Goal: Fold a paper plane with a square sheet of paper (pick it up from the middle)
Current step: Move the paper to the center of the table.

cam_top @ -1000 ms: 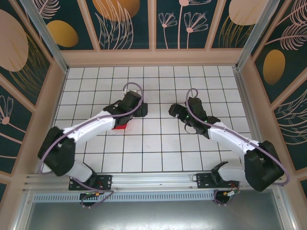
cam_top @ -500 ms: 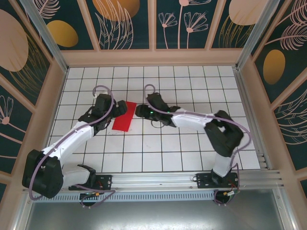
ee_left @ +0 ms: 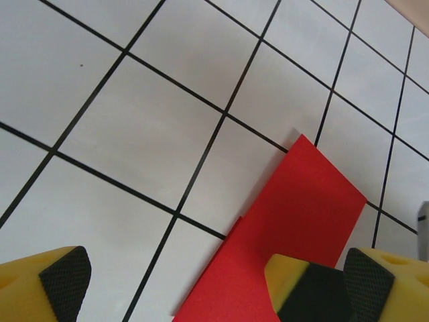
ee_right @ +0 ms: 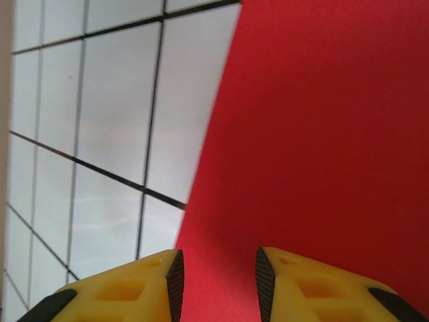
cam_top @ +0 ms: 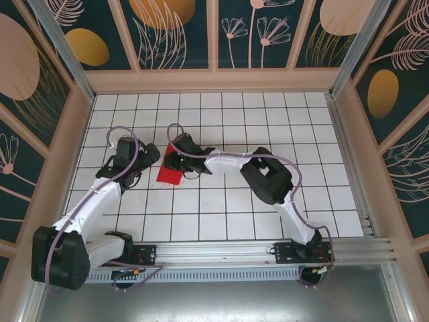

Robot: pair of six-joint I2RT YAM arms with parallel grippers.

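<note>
The square sheet of paper (cam_top: 167,176) is bright red and lies flat on the white grid table as a narrow folded strip. In the left wrist view the red paper (ee_left: 301,208) shows a stepped, layered left edge. My left gripper (cam_top: 147,162) is just left of the strip, jaws wide open and empty; one yellow finger (ee_left: 301,285) overlaps the paper's lower part. My right gripper (cam_top: 175,161) hangs over the strip's middle. Its jaws stand narrowed with a gap, and the red paper (ee_right: 315,134) lies flat beneath and between the fingertips (ee_right: 218,282), not pinched.
The white grid table (cam_top: 221,201) is walled by a beige frame (cam_top: 214,80) with patterned panels behind. The right arm (cam_top: 268,176) stretches across the table's middle toward the left. Bare tiles (ee_left: 134,121) lie left of the paper.
The right arm swung far left from the right half onto the paper, and its jaws narrowed. The left arm drew back left off the paper, uncovering it.
</note>
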